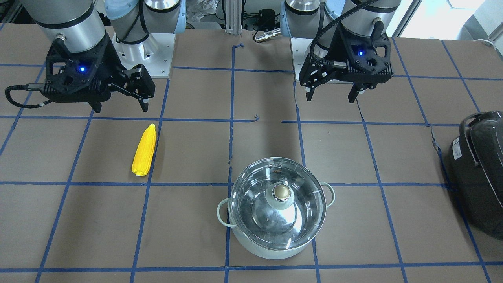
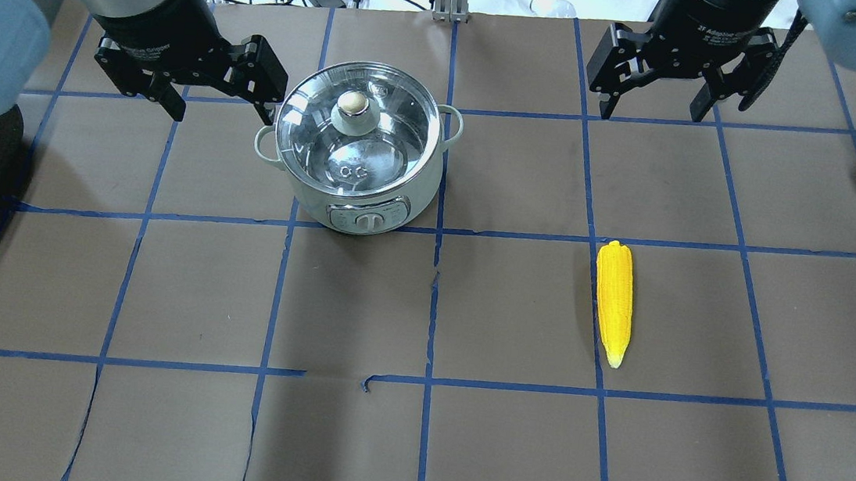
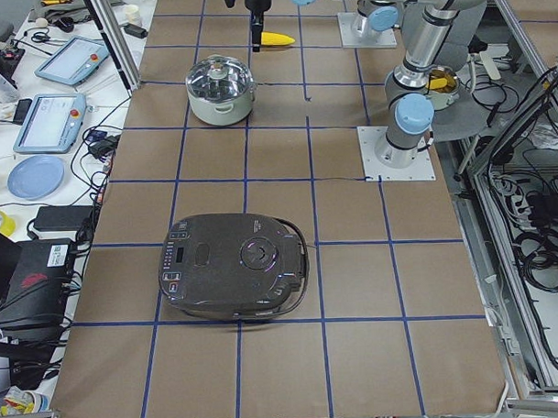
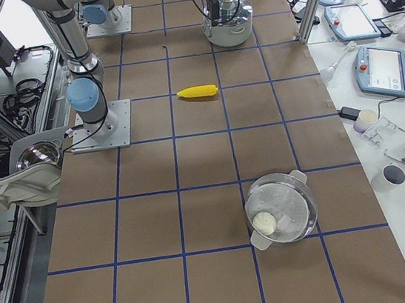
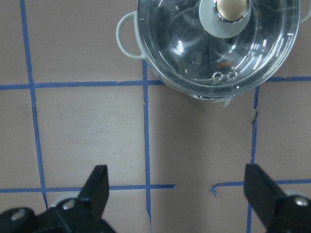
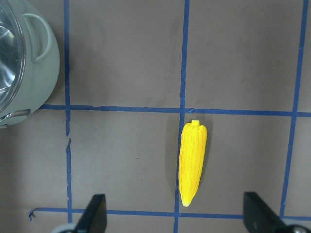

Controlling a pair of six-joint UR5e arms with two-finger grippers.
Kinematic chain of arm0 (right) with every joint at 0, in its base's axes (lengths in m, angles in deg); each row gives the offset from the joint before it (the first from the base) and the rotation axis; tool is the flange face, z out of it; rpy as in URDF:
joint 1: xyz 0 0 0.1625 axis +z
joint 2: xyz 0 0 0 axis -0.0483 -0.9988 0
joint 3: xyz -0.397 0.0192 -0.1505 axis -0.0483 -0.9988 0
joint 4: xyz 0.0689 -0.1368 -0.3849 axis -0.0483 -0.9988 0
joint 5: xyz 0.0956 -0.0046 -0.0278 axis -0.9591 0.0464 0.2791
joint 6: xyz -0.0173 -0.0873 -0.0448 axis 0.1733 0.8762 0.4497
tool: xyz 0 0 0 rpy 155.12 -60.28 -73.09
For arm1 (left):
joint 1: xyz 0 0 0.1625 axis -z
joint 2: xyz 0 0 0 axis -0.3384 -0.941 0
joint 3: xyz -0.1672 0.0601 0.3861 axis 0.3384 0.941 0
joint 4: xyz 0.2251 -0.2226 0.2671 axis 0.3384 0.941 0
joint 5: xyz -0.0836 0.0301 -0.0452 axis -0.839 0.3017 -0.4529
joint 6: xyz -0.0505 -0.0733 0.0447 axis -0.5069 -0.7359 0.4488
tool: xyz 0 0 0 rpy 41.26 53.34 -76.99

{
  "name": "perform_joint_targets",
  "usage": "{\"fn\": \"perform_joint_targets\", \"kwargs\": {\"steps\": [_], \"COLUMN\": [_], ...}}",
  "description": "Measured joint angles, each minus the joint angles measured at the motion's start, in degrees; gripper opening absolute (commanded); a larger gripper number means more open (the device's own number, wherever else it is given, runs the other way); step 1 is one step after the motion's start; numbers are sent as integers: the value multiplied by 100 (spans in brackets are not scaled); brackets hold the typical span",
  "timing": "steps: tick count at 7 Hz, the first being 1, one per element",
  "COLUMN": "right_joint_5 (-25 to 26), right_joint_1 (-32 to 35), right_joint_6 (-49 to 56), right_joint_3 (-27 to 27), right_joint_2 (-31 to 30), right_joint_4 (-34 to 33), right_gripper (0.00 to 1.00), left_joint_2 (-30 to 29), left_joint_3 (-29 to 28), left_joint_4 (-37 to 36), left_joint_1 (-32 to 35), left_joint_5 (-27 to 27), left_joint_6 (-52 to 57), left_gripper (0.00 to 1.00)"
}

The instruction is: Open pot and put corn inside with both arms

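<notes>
The pale mint-green pot (image 1: 251, 244) stands on the table with its clear glass lid (image 1: 251, 204) on and the pale knob (image 1: 280, 192) on top. It also shows in the overhead view (image 2: 417, 192). The yellow corn (image 1: 144, 150) lies flat on the table, apart from the pot, and also shows in the overhead view (image 2: 615, 302). My left gripper (image 2: 221, 107) is open and empty, held above the table beside the pot. In the left wrist view the pot (image 5: 127, 36) lies ahead of the open fingers (image 5: 97, 184). My right gripper (image 2: 652, 111) is open and empty, above the table beyond the corn (image 6: 192, 162).
A large black appliance (image 1: 477, 173) sits at the table end on my left side. A second steel pot (image 4: 303, 232) with a small white round thing in it stands at the table end on my right. Blue tape lines grid the brown table.
</notes>
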Motion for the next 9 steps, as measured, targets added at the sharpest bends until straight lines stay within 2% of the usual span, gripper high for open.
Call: {"fn": "perform_joint_targets", "kwargs": {"steps": [5, 7, 9], "right_joint_5": [-33, 168, 236], "right_joint_1": [-21, -48, -94], "right_joint_6": [68, 28, 22], "right_joint_3": [-1, 14, 248], "right_joint_2": [-4, 36, 51], "right_joint_4": [38, 117, 0], "right_gripper": [100, 100, 100], "left_joint_2": [1, -1, 1], "left_joint_3": [-66, -89, -93], "left_joint_4": [-9, -7, -3], "left_joint_1": [-35, -43, -48], "left_joint_5": [-16, -25, -27], "left_joint_6": [16, 15, 25], "left_gripper": [100, 100, 100]}}
